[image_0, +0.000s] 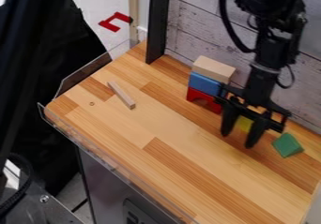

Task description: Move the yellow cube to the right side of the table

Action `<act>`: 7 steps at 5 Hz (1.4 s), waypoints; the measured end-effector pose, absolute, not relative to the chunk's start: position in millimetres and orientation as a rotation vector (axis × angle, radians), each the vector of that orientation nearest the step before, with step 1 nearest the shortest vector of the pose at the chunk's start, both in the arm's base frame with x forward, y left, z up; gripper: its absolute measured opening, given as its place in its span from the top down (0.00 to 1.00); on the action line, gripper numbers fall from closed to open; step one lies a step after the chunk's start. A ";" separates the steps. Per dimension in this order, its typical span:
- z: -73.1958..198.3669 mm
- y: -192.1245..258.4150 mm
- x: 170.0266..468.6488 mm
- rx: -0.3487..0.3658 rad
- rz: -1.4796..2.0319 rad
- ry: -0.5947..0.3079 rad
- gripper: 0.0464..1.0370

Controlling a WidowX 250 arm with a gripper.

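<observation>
The claw points down over the worktop near its wall-side edge, fingers about half open. The yellow cube shows between them; whether they touch it, one cannot tell. It lies between the stacked blocks and the green block.
</observation>
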State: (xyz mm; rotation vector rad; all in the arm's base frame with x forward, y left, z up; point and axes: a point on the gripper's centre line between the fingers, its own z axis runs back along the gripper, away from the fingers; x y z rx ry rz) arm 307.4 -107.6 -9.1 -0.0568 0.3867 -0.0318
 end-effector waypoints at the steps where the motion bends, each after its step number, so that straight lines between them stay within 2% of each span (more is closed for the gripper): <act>1: -13.4 -118.1 303.1 -0.054 -0.079 0.406 0.52; 3: -16.1 -116.6 303.2 -0.053 -0.063 0.423 0.52; 4: -19.4 -115.3 299.4 -0.069 0.024 0.439 0.48; 5: -23.8 -107.0 294.5 -0.057 0.129 0.461 0.25; 6: -17.7 -105.5 297.1 -0.057 0.147 0.442 0.04; 7: -1.1 -104.7 299.5 -0.054 0.160 0.399 0.04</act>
